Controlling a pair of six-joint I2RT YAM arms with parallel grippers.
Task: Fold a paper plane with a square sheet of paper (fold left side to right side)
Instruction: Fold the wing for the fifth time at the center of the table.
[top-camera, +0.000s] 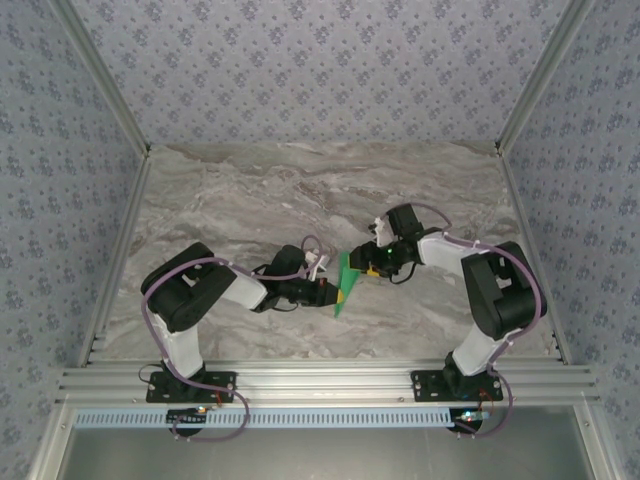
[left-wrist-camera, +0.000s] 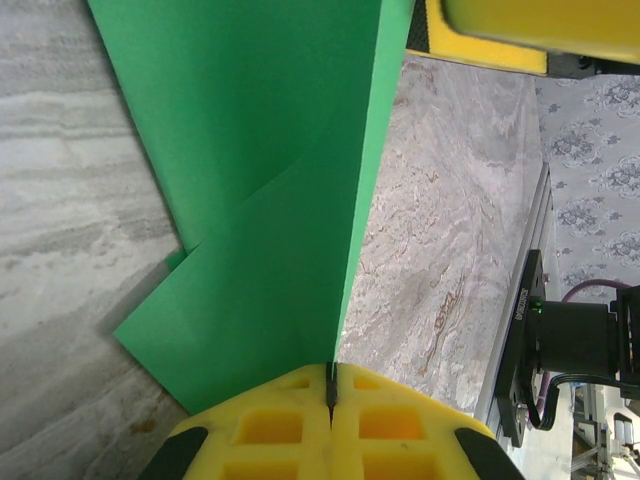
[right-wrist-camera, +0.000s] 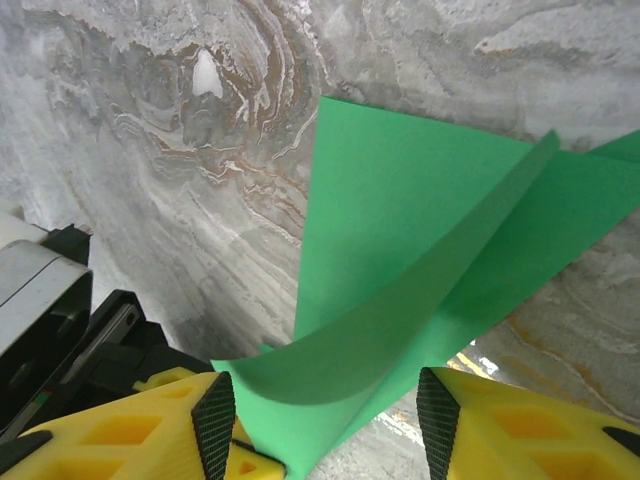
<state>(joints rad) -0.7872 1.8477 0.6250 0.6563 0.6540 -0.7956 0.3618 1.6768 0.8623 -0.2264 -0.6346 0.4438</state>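
The green sheet of paper stands creased and lifted off the marble table between both arms, mid-table. My left gripper is shut on its lower edge; in the left wrist view the yellow pads pinch the paper's edge and the sheet rises away with a diagonal fold line. My right gripper is open, its black-faced pads apart on either side of a curled green flap.
Marble tabletop extends behind and to both sides. Patterned walls enclose the table. An aluminium rail runs along the near edge by the arm bases. The left wrist view shows the right gripper's yellow finger at the top.
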